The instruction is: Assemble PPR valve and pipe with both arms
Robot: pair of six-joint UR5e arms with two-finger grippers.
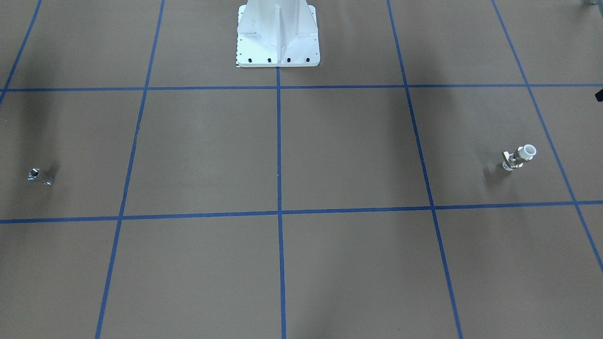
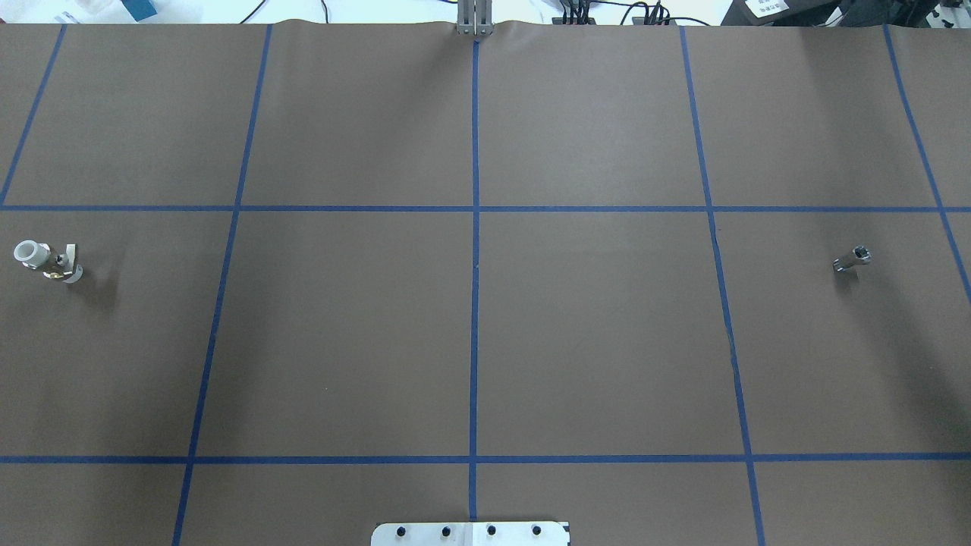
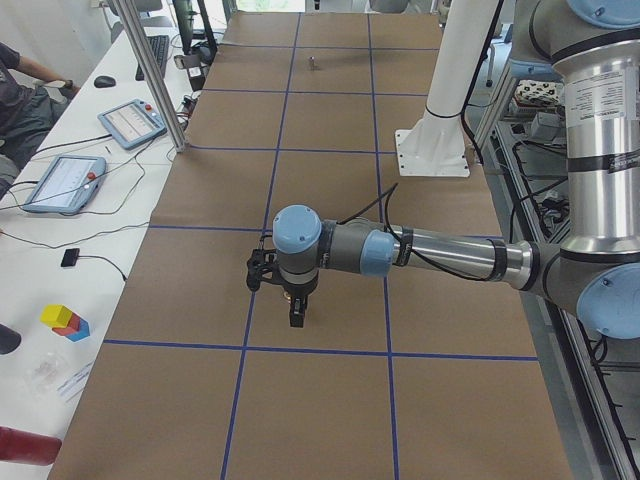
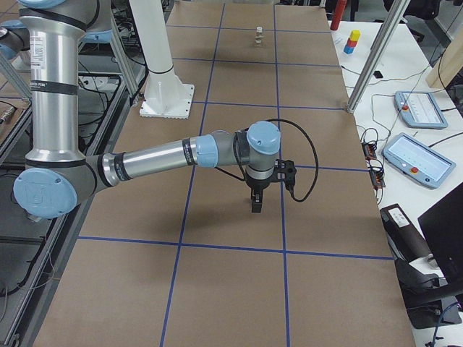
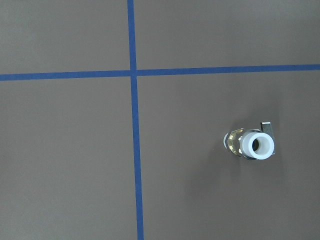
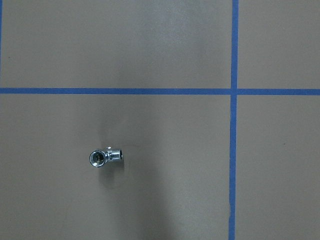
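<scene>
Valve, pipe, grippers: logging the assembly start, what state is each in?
Valve: standing on end, white opening up, unheld.
Pipe: on the table, unheld, not joined to valve.
Left gripper: above the table, open or shut unclear.
Right gripper: above the table, open or shut unclear.

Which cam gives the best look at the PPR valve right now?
Left wrist-mounted: the PPR valve is largest there, seen down its open white end, with the brass body and handle visible. Overhead and front-facing show it small and upright. Exterior right shows it as a far speck. Exterior left: not discernible.
</scene>
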